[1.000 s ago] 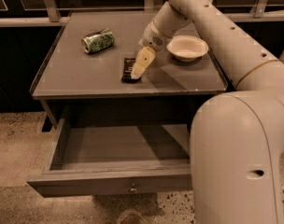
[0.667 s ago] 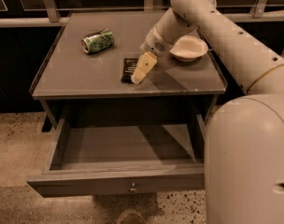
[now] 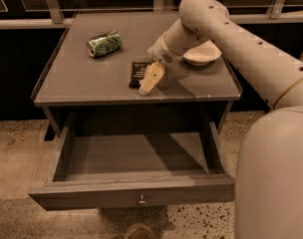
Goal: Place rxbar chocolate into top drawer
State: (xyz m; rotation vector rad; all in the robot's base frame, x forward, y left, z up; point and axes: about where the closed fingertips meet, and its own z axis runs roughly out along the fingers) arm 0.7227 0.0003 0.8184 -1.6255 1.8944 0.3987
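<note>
The rxbar chocolate (image 3: 138, 72), a flat black bar with white lettering, lies on the grey table top (image 3: 81, 86) near its middle front. My gripper (image 3: 150, 79) hangs right over the bar's right side, its pale fingers pointing down and left and covering part of the bar. The top drawer (image 3: 136, 190) below is pulled wide open, with a small round metal knob (image 3: 141, 201) on its front panel; nothing lies inside it.
A crushed green can (image 3: 104, 43) lies at the back left of the table top. A shallow white bowl (image 3: 203, 54) stands at the back right, behind my arm. My arm's large body fills the right side. Speckled floor lies around the table.
My gripper has slid a little toward the table's front edge along the bar's right side. The bar, can and bowl have not moved.
</note>
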